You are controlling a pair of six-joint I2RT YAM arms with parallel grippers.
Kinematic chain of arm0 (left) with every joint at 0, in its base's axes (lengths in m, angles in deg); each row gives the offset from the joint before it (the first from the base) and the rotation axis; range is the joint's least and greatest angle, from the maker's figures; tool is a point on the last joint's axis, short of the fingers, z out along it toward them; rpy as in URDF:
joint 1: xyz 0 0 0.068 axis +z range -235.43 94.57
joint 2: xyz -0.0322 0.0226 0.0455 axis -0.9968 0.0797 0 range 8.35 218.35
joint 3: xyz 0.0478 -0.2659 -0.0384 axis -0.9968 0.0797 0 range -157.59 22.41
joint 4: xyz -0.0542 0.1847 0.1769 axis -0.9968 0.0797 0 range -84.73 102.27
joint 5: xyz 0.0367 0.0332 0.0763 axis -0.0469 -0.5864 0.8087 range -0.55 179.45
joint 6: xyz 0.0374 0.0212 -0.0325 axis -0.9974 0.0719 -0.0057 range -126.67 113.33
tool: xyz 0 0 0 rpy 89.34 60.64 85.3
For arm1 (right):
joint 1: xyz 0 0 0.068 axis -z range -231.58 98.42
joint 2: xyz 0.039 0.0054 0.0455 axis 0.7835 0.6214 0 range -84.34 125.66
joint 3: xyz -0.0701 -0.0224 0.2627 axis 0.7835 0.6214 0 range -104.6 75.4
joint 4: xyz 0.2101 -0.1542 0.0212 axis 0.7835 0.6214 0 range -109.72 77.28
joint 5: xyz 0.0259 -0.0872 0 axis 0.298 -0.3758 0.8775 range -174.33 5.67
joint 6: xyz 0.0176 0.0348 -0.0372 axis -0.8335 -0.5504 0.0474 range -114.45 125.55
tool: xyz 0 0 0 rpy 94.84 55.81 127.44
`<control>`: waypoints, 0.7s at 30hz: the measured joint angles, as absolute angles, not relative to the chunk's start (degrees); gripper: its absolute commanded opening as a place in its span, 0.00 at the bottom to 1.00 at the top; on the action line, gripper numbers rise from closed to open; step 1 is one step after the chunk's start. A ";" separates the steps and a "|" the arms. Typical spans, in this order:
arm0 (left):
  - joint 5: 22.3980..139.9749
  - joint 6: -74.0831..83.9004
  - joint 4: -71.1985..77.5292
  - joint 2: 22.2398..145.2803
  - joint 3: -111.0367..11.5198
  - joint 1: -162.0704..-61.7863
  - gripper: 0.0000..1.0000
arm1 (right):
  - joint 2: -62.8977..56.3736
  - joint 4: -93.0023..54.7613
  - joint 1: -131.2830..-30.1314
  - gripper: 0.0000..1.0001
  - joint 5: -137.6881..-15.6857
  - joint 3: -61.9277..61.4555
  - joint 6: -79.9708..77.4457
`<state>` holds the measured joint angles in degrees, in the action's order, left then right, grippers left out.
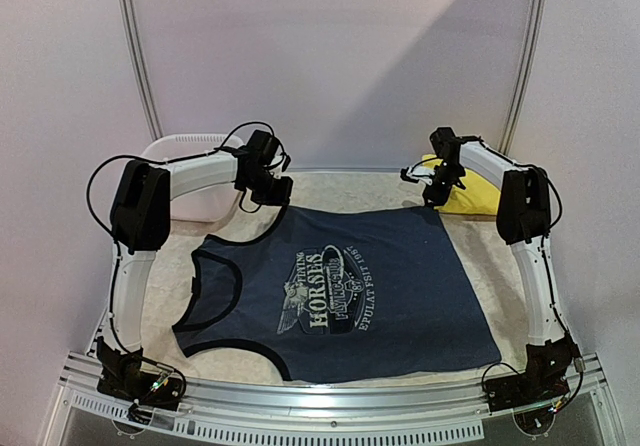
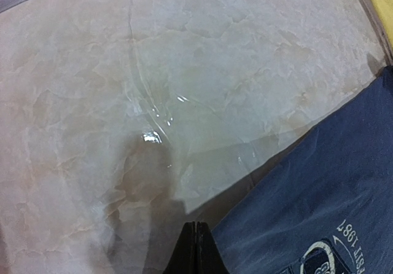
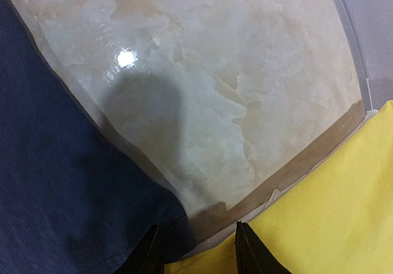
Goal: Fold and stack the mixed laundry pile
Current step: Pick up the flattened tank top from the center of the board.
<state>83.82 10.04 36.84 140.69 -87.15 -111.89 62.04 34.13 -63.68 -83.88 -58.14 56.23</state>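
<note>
The navy tank top (image 1: 340, 291) with white horse print lies spread flat on the table, straps at the left, hem at the right. My left gripper (image 1: 268, 192) holds its far left edge; in the left wrist view the gripper (image 2: 196, 249) is shut on the edge of the navy cloth (image 2: 319, 194). My right gripper (image 1: 438, 188) hovers at the top's far right corner, open; in the right wrist view the gripper (image 3: 198, 249) has the navy corner (image 3: 61, 182) on its left and the yellow garment (image 3: 331, 206) on its right. The yellow garment (image 1: 470, 198) lies at the back right. The pink garment is out of view.
A white plastic basket (image 1: 190, 181) stands at the back left behind the left arm. The marbled tabletop (image 1: 350, 188) is edged by a metal rail (image 1: 330, 401) at the front. Two curved frame poles rise behind the table.
</note>
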 measured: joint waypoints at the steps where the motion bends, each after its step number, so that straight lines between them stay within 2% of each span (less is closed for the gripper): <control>1: 83.82 10.04 36.84 140.69 -87.15 -111.89 0.00 | 62.24 34.24 -63.70 0.38 -84.21 -58.14 56.47; 5: 83.80 10.04 36.84 140.69 -87.15 -111.89 0.00 | 63.18 34.39 -63.70 0.36 -84.82 -58.57 57.30; 11: 83.78 10.04 36.82 140.69 -87.13 -111.89 0.00 | 64.75 35.18 -63.96 0.26 -85.21 -60.39 59.00; 18: 83.40 10.08 36.49 140.69 -86.75 -111.89 0.00 | 64.78 35.99 -64.77 0.01 -85.30 -60.41 60.95; 21: 83.21 10.08 36.45 140.71 -86.60 -111.89 0.00 | 64.78 36.23 -65.21 0.00 -85.30 -60.41 61.69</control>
<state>83.21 10.08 36.45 140.71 -86.60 -111.89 64.78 36.23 -65.21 -85.30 -60.41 61.69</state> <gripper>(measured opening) 0.008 0.011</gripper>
